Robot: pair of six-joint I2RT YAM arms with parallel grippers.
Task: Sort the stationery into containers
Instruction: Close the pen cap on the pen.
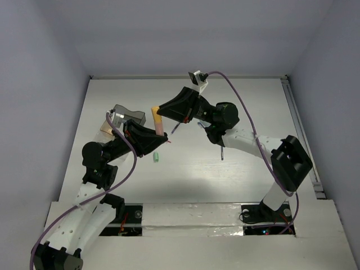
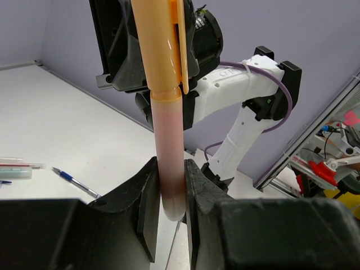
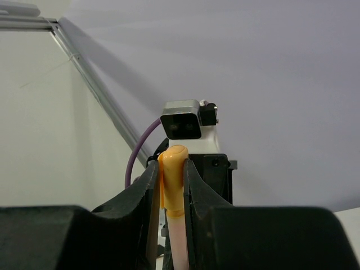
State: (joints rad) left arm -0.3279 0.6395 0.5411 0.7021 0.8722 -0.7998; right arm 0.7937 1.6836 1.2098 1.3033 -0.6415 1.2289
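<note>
I'm looking into a robotics lab test cell: a white table [image 1: 236, 169] boxed in by plain lilac walls [image 1: 45, 67]. The left arm [image 1: 95, 214] and right arm [image 1: 247, 140] are bolted at its near edge, with purple cables [image 1: 239, 98] looping off them. Past the wall, the left wrist view gives me a metal frame [image 2: 306, 132] and tangled wires [image 2: 332, 149].

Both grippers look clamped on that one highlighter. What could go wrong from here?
1. The left gripper clamps the highlighter by its pale barrel, while the right gripper clamps its orange cap. If the arms pull apart, the cap may pop off.
2. The left gripper holds only the barrel's end, so the highlighter could tilt or slip when the right gripper releases.
</note>
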